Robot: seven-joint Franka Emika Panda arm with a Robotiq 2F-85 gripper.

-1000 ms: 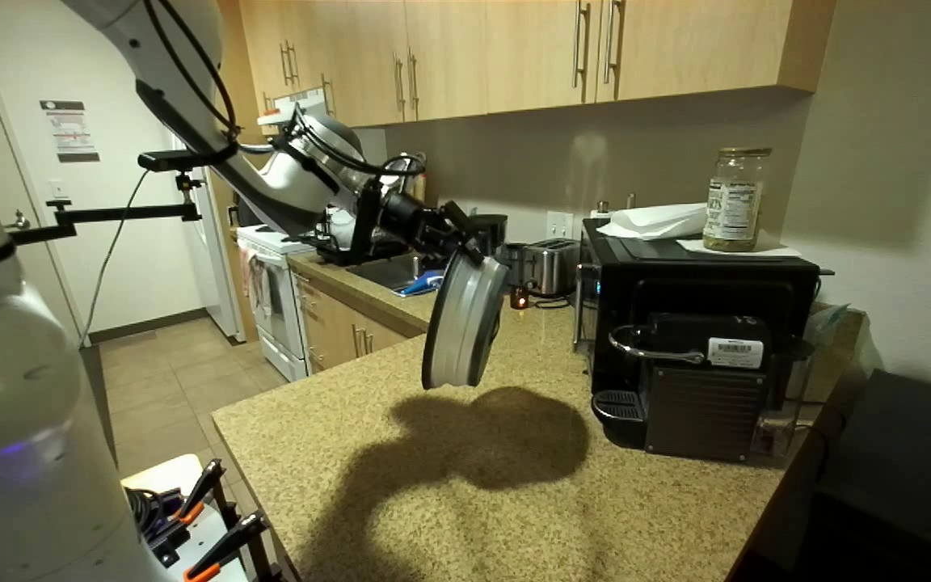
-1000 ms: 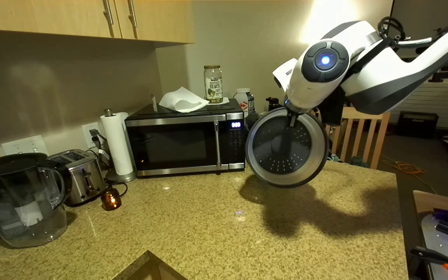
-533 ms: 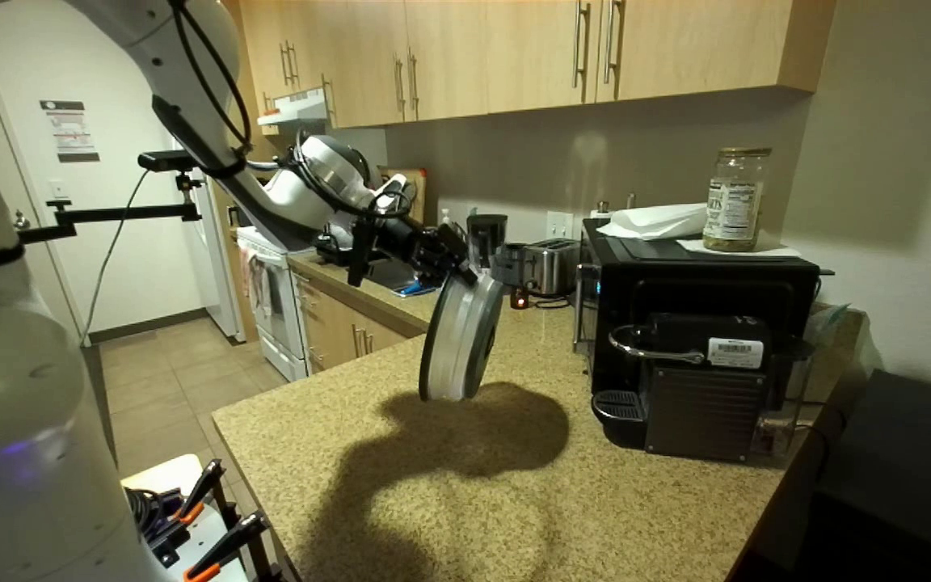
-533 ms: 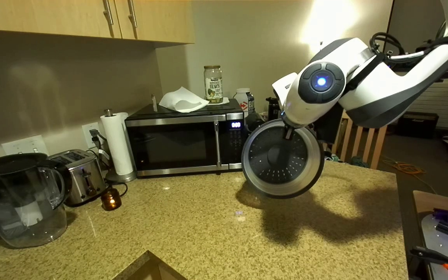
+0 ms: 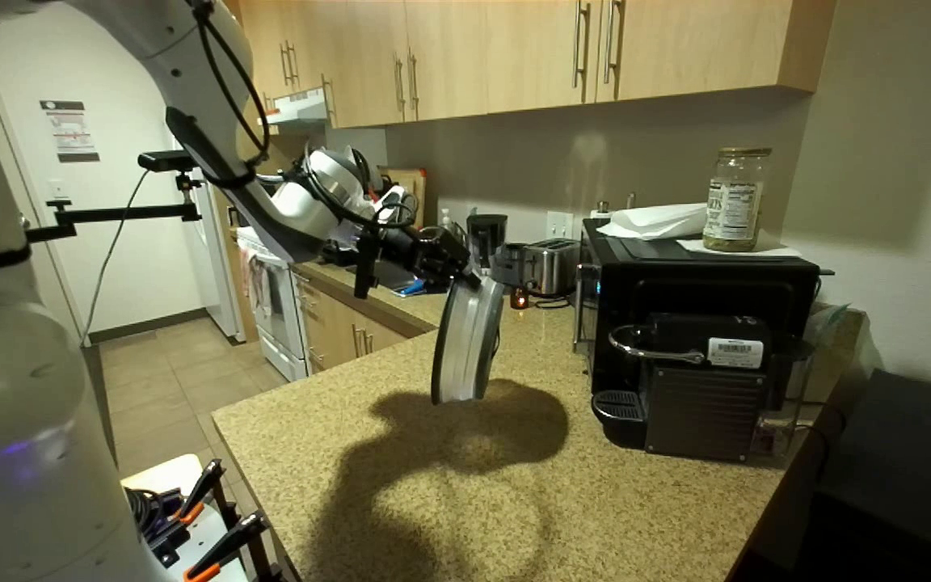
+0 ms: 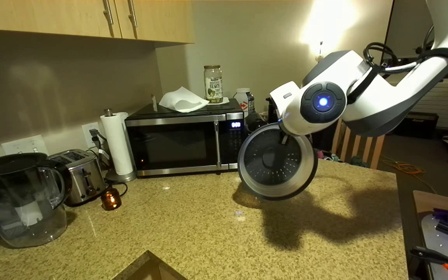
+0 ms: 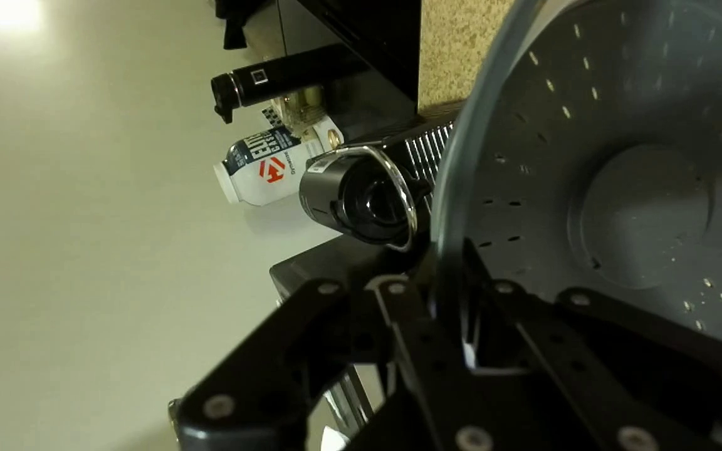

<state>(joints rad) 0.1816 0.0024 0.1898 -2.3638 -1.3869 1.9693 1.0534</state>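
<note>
A grey round colander (image 6: 272,171) with slotted holes in its base hangs in the air above the speckled counter (image 5: 595,517). Its rim is pinched by my gripper (image 5: 469,275), which comes from the upper left in that exterior view and from the upper right in another exterior view. Tilted on edge, the colander (image 5: 465,347) shows its side there and its open inside in the wrist view. That wrist view has the colander (image 7: 643,213) at right, its rim running down between the dark fingers of the gripper (image 7: 452,275). Counter and colander are apart, with a shadow beneath.
A black microwave (image 6: 177,144) carries a glass jar (image 6: 213,85) and white paper. Beside it stand a coffee machine (image 5: 708,396) and a paper towel roll (image 6: 117,144). A toaster (image 6: 84,175), water pitcher (image 6: 18,210) and amber candle (image 6: 111,199) line the counter. Cabinets (image 5: 538,56) hang above.
The arm and gripper have come lower, carrying the colander down with them. In an exterior view it also shifts slightly left. The grip on the rim stays the same.
</note>
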